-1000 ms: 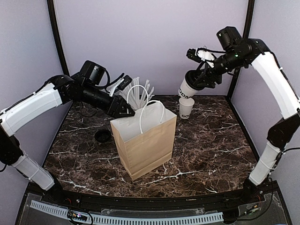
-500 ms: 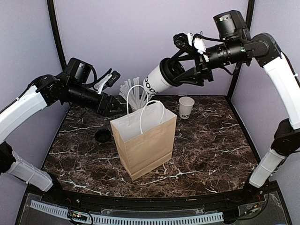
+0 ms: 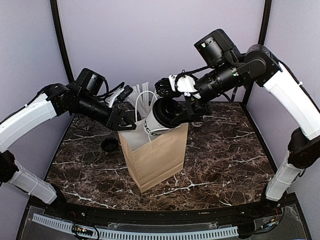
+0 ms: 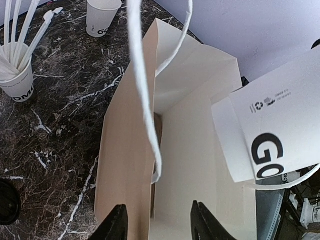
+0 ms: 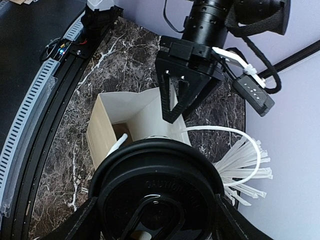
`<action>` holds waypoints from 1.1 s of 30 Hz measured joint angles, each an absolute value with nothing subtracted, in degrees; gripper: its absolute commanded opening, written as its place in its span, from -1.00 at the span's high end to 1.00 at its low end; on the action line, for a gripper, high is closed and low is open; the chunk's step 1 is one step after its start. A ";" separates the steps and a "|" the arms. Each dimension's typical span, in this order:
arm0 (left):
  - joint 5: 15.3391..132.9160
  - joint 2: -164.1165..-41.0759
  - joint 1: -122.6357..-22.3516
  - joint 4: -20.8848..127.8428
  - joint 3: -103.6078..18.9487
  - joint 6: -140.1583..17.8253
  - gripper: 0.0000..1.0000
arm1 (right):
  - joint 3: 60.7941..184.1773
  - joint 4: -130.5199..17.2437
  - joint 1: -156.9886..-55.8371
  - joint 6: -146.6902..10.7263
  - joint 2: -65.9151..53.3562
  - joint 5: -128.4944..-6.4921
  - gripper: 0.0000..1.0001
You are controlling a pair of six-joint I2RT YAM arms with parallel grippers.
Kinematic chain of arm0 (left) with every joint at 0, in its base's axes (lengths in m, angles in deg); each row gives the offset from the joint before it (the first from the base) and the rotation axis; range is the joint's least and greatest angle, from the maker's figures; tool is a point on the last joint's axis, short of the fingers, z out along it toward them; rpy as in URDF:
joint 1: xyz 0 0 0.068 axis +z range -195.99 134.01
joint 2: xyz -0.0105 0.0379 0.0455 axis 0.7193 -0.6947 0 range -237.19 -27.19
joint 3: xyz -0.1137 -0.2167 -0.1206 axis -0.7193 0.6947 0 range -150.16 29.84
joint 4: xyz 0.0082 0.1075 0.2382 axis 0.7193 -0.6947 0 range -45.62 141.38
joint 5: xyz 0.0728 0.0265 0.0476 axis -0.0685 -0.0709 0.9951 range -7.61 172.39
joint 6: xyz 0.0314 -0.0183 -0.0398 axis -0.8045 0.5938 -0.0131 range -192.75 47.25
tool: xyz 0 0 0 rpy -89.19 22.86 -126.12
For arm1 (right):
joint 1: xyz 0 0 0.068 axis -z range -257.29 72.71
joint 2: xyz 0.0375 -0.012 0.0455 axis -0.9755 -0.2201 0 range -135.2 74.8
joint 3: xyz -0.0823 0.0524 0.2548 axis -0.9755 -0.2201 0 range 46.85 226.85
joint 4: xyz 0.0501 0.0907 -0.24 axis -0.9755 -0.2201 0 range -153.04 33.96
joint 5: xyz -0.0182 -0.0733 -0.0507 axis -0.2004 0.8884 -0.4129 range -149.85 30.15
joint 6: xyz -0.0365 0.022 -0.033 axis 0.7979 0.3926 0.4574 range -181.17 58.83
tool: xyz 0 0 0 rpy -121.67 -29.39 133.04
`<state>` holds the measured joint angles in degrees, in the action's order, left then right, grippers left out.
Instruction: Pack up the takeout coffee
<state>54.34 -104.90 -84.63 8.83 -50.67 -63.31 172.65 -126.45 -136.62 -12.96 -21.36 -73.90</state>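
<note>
Takeout coffee (image 3: 156,120), a small white paper cup with round black plastic lid, has swung over the mouth of the brown paper bag (image 3: 155,160) — clasped by the right gripper (image 3: 175,111), ready for lowering; the left gripper (image 4: 159,222) straddles the rim, unclenched.

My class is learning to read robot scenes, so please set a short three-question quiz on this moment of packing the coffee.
1. True or false: the white paper cup with the round black plastic lid stands upright on the dark marble table.
2. Which arm's fingers grip that cup? A) left B) right C) neither
3. Short answer: what open container sits just below the cup?

Key
1. False: it hangs tilted in the air, clear of the table.
2. B: the right arm's fingers flank its lid.
3. The brown paper bag with white handles. The cup's base is at the bag's mouth.
</note>
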 measured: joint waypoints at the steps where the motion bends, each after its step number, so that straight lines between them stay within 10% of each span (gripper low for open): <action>1: 53.85 -105.19 -84.63 8.87 -50.69 -63.49 -0.07 | 171.62 -126.39 -137.40 -12.96 -21.07 -73.44 -0.01; 33: 54.79 -100.49 -91.69 18.19 -51.79 -66.16 -0.23 | 163.43 -120.86 -147.48 -13.49 -10.54 -53.13 -0.01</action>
<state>54.79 -100.49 -91.69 18.19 -51.79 -66.16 163.43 -120.86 -147.48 -13.49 -10.54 -53.13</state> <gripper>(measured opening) 0.629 0.716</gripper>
